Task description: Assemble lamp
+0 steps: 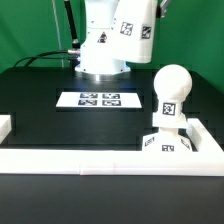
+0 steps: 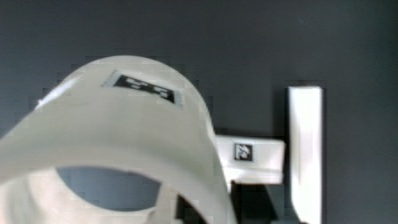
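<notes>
Across the exterior view, working from its left, a low white rail point(image 1: 60, 156) is seen bordering the near edge of the black table point(image 1: 40, 110), with a short raised end at the far left. Toward the middle, the marker board point(image 1: 98, 99) lies flat on the table, its tags facing up. Above and behind it, the glossy white robot arm point(image 1: 115, 35) is noted, carrying the square-tagged lamp shade; its gripper cannot be made out in this view. At the exterior view's right, the lamp base point(image 1: 166, 143) is seated in the corner formed by the rail, and the bulb point(image 1: 171, 92) stands upright on it, round head uppermost, a tag visible on its stem. From the wrist view, the shade point(image 2: 134, 125) is seen very close to the camera, filling much of the frame, tilted, with a dark tag on its outer wall and its hollow interior partly visible. Beyond it, the base point(image 2: 251, 152) and a stretch of white rail point(image 2: 306, 130) are glimpsed against the dark table. The fingers are not shown clearly; the claw is clenched on the shade.
</notes>
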`<action>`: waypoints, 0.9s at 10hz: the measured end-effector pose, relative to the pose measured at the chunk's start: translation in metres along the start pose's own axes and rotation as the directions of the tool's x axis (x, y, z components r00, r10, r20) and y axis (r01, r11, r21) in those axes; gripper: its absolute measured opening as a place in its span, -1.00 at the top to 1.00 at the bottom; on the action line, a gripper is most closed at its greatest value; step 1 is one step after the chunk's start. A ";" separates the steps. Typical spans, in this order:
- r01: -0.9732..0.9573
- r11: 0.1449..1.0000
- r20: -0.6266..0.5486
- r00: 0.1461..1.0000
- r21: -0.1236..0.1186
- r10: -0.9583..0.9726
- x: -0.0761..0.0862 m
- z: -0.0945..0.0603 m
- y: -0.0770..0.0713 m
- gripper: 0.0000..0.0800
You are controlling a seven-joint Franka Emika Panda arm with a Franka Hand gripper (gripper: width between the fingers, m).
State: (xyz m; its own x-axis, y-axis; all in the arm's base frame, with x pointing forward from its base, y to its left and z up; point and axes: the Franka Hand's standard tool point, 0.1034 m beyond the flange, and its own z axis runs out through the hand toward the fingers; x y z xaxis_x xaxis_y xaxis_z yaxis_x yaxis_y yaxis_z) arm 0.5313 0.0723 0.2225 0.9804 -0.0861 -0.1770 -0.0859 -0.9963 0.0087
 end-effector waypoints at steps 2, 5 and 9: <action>-0.001 1.000 0.001 1.000 -0.003 0.001 0.003 0.000 -0.001 0.89; -0.001 1.000 0.003 1.000 -0.004 0.001 0.003 0.002 -0.001 0.89; -0.010 0.999 0.013 1.000 0.051 0.009 0.027 -0.013 -0.027 0.89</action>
State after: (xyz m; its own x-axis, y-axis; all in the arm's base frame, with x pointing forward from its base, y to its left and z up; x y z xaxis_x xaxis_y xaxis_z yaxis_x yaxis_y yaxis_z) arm 0.5622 0.0970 0.2306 0.9772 -0.0954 -0.1897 -0.1048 -0.9937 -0.0400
